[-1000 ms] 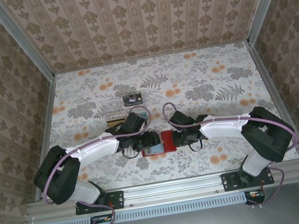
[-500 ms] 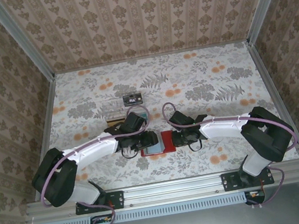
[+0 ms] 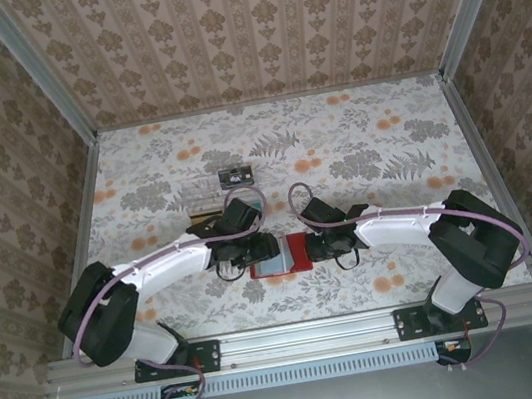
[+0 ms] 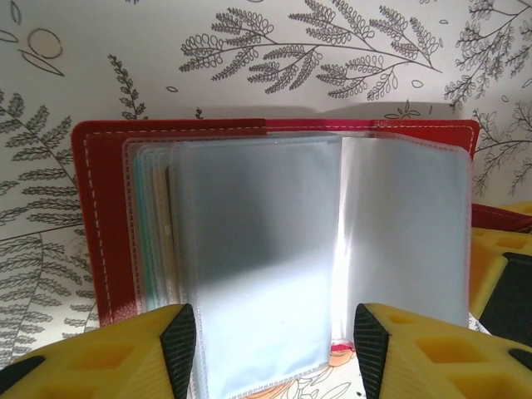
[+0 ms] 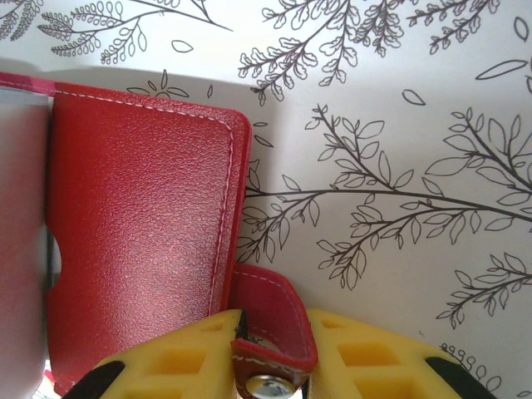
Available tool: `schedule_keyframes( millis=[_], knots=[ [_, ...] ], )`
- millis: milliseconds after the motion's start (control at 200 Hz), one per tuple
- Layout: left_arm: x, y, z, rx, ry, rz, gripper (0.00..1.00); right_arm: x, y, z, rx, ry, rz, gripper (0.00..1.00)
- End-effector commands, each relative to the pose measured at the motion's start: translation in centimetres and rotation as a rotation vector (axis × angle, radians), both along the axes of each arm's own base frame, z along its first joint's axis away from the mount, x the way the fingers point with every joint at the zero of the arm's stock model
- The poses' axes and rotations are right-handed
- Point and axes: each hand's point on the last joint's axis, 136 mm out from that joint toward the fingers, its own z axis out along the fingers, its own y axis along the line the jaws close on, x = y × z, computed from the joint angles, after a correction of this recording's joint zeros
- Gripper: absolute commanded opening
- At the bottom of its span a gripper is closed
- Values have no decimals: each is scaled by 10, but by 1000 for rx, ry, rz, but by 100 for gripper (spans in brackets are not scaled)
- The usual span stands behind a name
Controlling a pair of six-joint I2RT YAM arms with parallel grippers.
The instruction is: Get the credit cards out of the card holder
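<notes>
**Wallet held open between both end effectors near the front of the worktop**

The wallet (image 3: 293, 254) lies open on the flowered worktop (image 3: 388, 140), close to the near edge and between the two arms. In the left wrist view its red cover (image 4: 100, 216) lies flat, with a stack of clear sleeves (image 4: 258, 266) fanned over it.

The left end effector (image 3: 274, 252) comes in from the wallet's left side. Its jaws stand partly apart, about half their reach, and straddle the top sleeve near its lower edge (image 4: 274, 341). The left black pad (image 4: 179, 341) sits at the sleeve's edge, and the right pad (image 4: 370, 341) lies just beside the fold. It is not pinching anything that can be seen.

The right end effector (image 3: 312, 247) meets the wallet from the right. Its yellow fingers are drawn close together and clamp the small red tab (image 5: 274, 332), with the metal snap (image 5: 268, 386) showing between them. The tab stands up from the edge of the red cover (image 5: 141, 233).

A black card (image 3: 235, 176) lies farther back on the worktop, well apart from the wallet
</notes>
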Motion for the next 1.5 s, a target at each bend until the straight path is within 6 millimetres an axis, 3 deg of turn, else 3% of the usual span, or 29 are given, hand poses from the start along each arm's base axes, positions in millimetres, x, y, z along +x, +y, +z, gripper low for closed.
schedule_keyframes(
  millis=[0, 500, 660, 800, 1035, 1180, 1350, 1495],
  knots=[
    [-2, -8, -3, -10, 12, -31, 55, -2, 8, -7, 5, 14, 15, 26],
    [-7, -3, -17, 25, 51, -29, 54, -3, 9, -6, 6, 14, 19, 26],
    [-9, -13, -17, -25, 60, -51, 54, -3, 9, -7, 7, 14, 19, 26],
    [-7, -27, -6, -110, 39, -82, 54, -3, 9, -7, 7, 14, 19, 26],
    [-8, -33, -4, -136, 48, -101, 56, -3, 9, -7, 7, 14, 17, 26],
    [-7, -27, -2, -109, 30, -85, 56, -4, 9, -7, 5, 14, 18, 26],
    [-2, -2, 5, -39, -34, -15, 56, -4, 10, -7, 6, 13, 19, 26],
    [-2, 14, -1, -22, -20, 32, 56, -4, 11, -9, 7, 17, 21, 26]
  ],
)
